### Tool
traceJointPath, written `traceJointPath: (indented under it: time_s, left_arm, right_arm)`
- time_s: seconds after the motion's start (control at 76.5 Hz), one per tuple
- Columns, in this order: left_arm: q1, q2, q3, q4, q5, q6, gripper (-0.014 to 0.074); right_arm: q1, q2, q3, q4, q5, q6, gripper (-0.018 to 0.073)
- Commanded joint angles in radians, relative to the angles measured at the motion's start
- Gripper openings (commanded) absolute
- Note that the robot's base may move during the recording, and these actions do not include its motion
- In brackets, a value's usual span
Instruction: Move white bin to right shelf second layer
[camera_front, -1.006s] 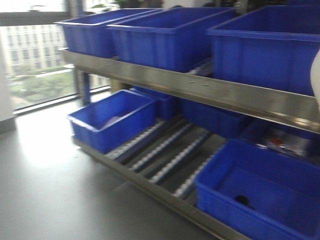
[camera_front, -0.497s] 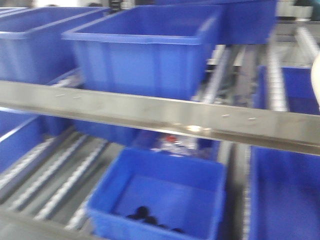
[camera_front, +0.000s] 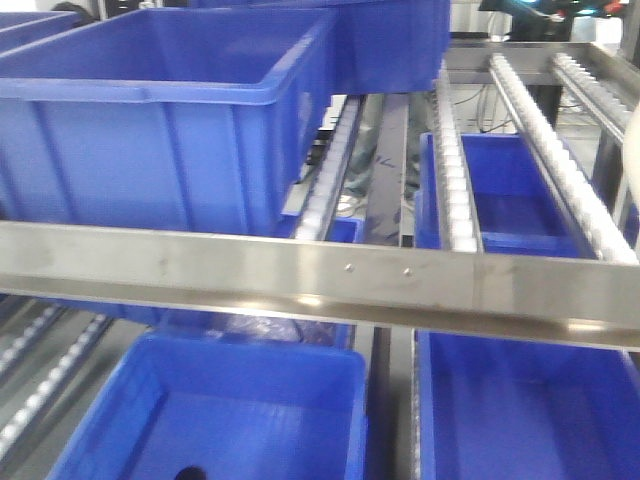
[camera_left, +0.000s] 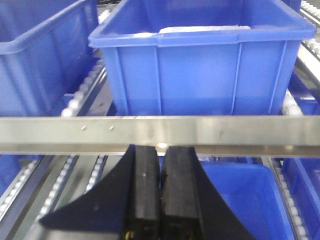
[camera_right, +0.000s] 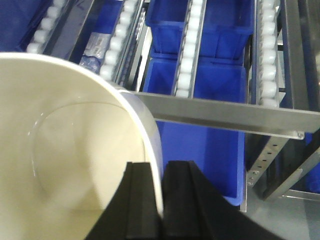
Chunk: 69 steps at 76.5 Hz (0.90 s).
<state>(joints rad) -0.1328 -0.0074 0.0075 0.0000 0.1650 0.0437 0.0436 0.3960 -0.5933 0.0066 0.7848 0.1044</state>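
Right hand (camera_right: 159, 192) pinches the rim of the glossy cream-white plastic bin (camera_right: 65, 150), in front of the roller-railed steel shelf tier (camera_right: 225, 116). Left hand (camera_left: 161, 187) closed, empty.

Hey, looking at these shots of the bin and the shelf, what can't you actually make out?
- White bin: right wrist view shows only part of its inside and rim; the frame edges cut off the rest.
- Dark object in the lower blue crate, front view: cut by the bottom edge, unidentifiable.
- Left gripper: jaws together; whether anything thin sits between them cannot be told.
- Pale contents of the upper blue crate, left wrist view: hidden by its wall.
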Motion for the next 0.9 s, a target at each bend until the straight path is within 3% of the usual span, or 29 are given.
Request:
traceJointPath:
  time_s: [0.0,0.889]
  left_arm:
    - [-0.003,-0.014,0.037,0.0,-0.088,-0.005,0.0085]
    - [-0.003,-0.014,0.037,0.0,-0.088,-0.005,0.0085]
  right_arm:
    - [-0.008,0.009,-0.03,0.001,-0.092,0.004,0.004]
    - [-0.008,0.009,-0.03,0.001,-0.092,0.004,0.004]
